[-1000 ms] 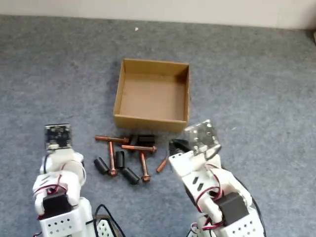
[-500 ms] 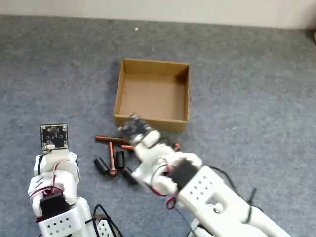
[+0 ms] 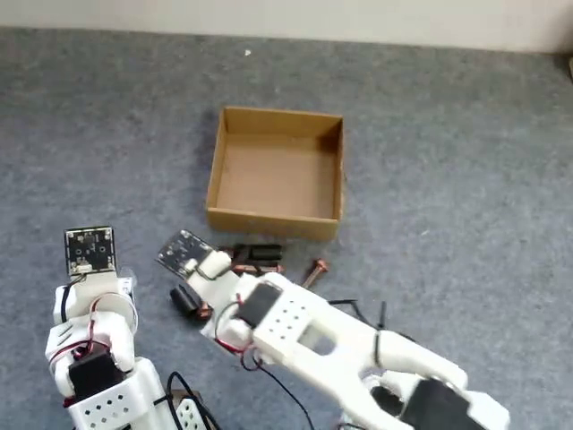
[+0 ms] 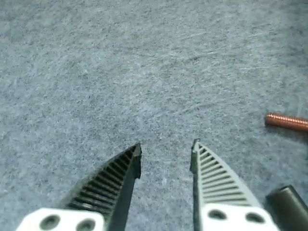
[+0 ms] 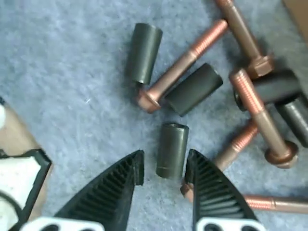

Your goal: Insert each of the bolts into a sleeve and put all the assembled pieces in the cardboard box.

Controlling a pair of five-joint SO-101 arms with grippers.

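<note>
You're on the first pick. Your right gripper (image 5: pixel 164 167) has its jaws spread around a black sleeve (image 5: pixel 172 149) among the copper bolts (image 5: pixel 183 65), near the cardboard box (image 3: pixel 273 222). Next, lower and close squarely. Your left gripper (image 4: pixel 166 153) is also spread, over carpet (image 4: pixel 144 72).

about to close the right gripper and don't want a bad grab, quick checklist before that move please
1. Right gripper open: ok.
2. Sleeve between its fingers: ok, its far end sticks out past the tips.
3. Grasp free of other parts: cannot tell, a bolt lies close beside one finger.
4. Left gripper open, holding nothing: ok, over bare carpet.
5. Cardboard box empty and unblocked: ok.
</note>
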